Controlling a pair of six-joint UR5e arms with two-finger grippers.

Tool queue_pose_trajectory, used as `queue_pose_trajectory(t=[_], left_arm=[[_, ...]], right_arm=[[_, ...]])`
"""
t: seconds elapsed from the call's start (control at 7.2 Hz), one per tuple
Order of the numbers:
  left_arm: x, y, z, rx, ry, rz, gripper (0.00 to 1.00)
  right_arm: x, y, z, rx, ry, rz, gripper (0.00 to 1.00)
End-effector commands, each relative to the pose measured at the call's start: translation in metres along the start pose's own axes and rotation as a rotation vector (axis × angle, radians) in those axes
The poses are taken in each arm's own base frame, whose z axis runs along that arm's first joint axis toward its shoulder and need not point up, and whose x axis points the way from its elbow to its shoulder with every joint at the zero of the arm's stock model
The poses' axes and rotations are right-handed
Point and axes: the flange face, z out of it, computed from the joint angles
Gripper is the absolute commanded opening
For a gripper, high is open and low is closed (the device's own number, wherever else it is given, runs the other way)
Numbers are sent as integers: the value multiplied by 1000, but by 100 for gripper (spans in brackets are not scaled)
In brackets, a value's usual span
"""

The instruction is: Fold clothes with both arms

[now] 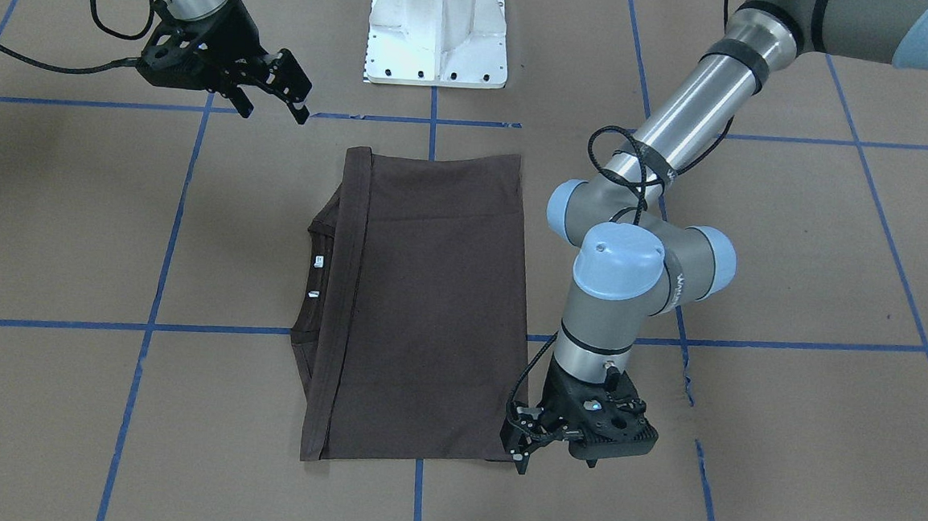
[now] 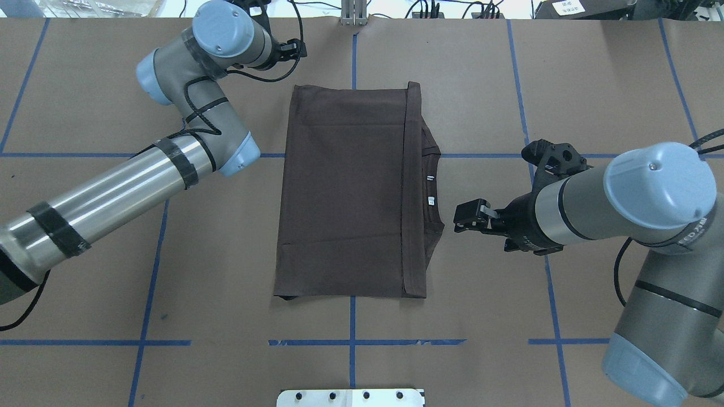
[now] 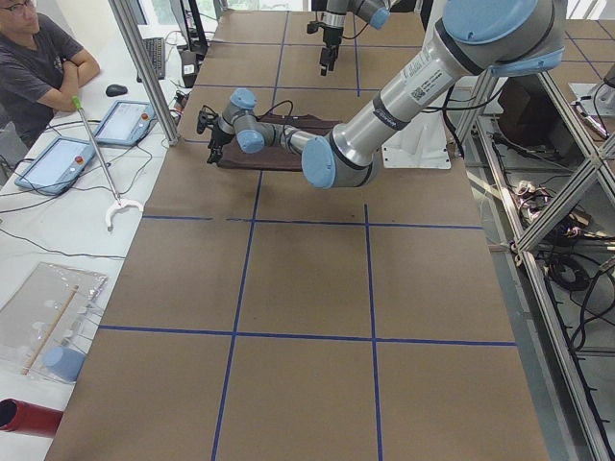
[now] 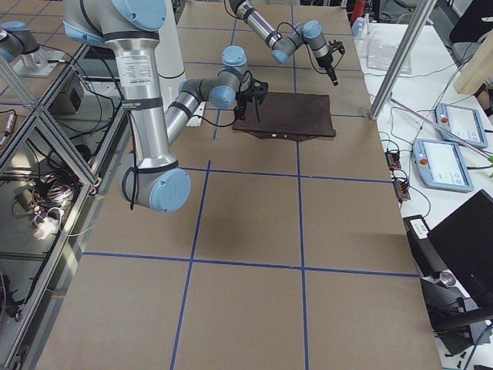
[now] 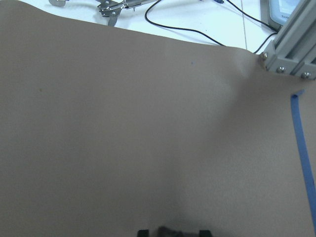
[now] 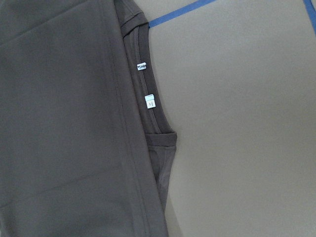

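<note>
The dark brown T-shirt [image 1: 429, 307] lies flat in the middle of the table, folded into a long rectangle [image 2: 345, 192]. Its ribbed collar with two small white labels [image 2: 431, 189] sticks out on my right side and shows in the middle of the right wrist view [image 6: 148, 101]. My right gripper [image 2: 458, 219] is open and empty, hovering just beyond the collar, apart from the cloth [image 1: 274, 113]. My left gripper [image 1: 558, 464] is open and empty, low beside the shirt's far left corner. Its fingertips [image 5: 143, 232] show over bare brown paper.
The white pedestal base [image 1: 437, 33] stands at the robot's side of the table. Blue tape lines [image 2: 350, 342] grid the brown paper. A metal post [image 5: 291, 49] stands at the far edge. An operator [image 3: 38, 58] and tablets [image 4: 443, 154] are beyond it.
</note>
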Motion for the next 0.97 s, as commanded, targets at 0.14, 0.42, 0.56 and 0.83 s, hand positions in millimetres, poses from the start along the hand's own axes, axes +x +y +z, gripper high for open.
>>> queue_pose_trajectory(t=[0.14, 0.42, 0.56, 0.83], left_arm=[[-2, 21, -105, -89, -26, 2, 100], [24, 30, -165, -149, 9, 6, 100], [27, 34, -175, -183, 28, 5, 100], [24, 38, -175, -189, 27, 2, 100]], right_arm=[[-75, -6, 68, -23, 162, -121, 100], [-99, 28, 124, -33, 233, -195, 100], [-105, 39, 142, -52, 253, -205, 100], [-104, 53, 164, -80, 289, -213, 100]])
